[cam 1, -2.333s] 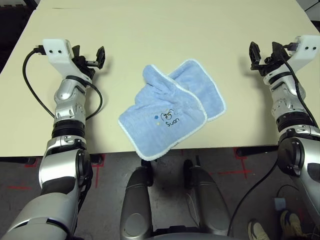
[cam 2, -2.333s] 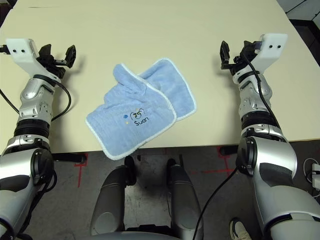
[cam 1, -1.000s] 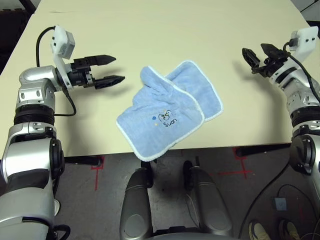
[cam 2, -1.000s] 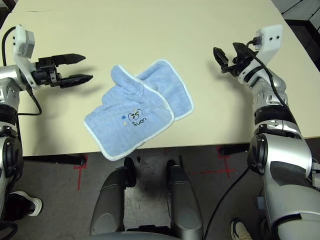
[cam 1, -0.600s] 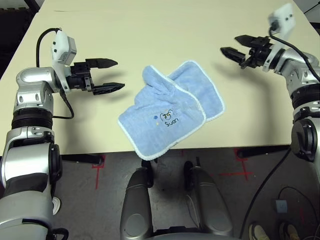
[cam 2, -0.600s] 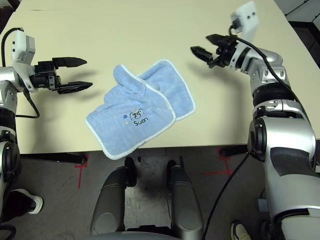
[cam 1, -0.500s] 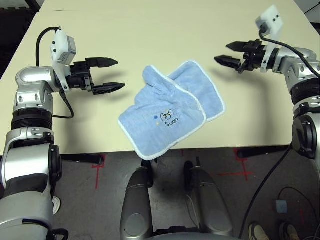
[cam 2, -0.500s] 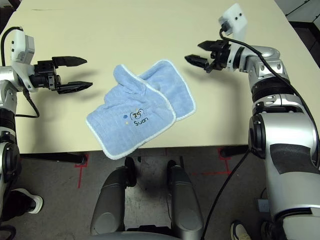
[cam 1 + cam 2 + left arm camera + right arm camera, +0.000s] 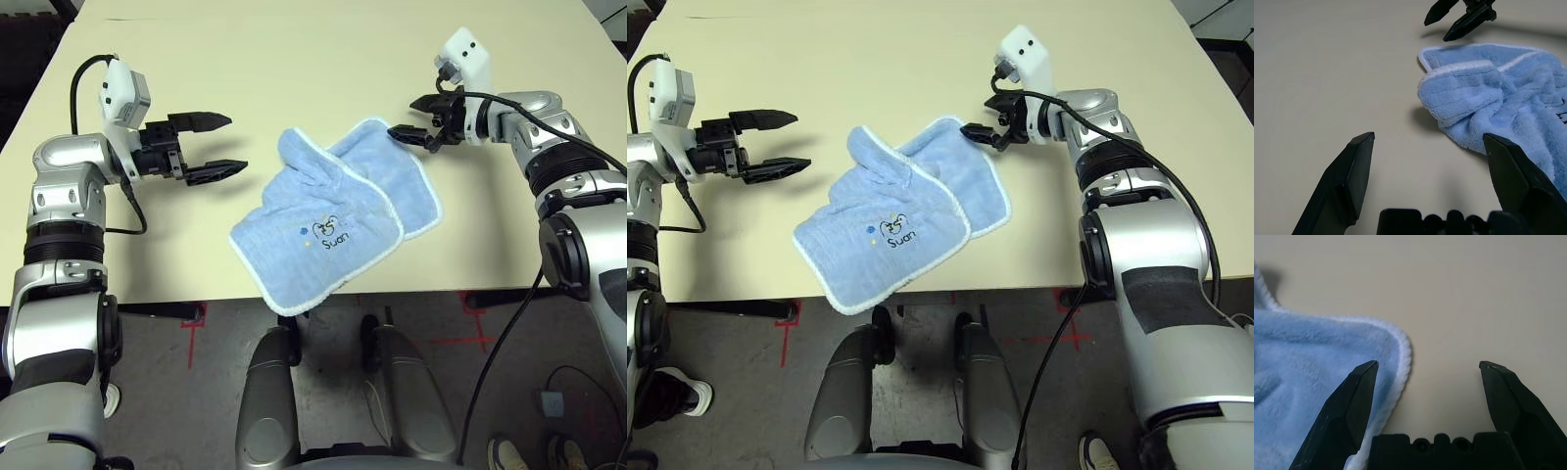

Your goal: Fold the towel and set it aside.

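Note:
The light blue towel (image 9: 333, 215) lies rumpled and partly doubled over near the table's front edge, its dark print (image 9: 331, 232) facing up and its near corner hanging over the edge. My right gripper (image 9: 402, 117) is open right at the towel's far right corner (image 9: 1399, 343); in the right wrist view, one of its fingers (image 9: 1354, 404) is over the white edging. My left gripper (image 9: 233, 144) is open a short way left of the towel, pointing at its bunched fold (image 9: 1464, 90) with nothing between its fingers. The right gripper (image 9: 1459, 17) also appears in the left wrist view, beyond the towel (image 9: 1498, 105).
The cream table (image 9: 294, 59) stretches bare behind the towel and to both sides. Its front edge (image 9: 176, 299) runs just under the towel. Black cables (image 9: 83, 73) hang from both wrists. Grey floor with red tape marks (image 9: 191, 323) lies below.
My right arm has swung in from the right to the towel's far right corner. The left gripper has turned towards the towel. The towel has not moved.

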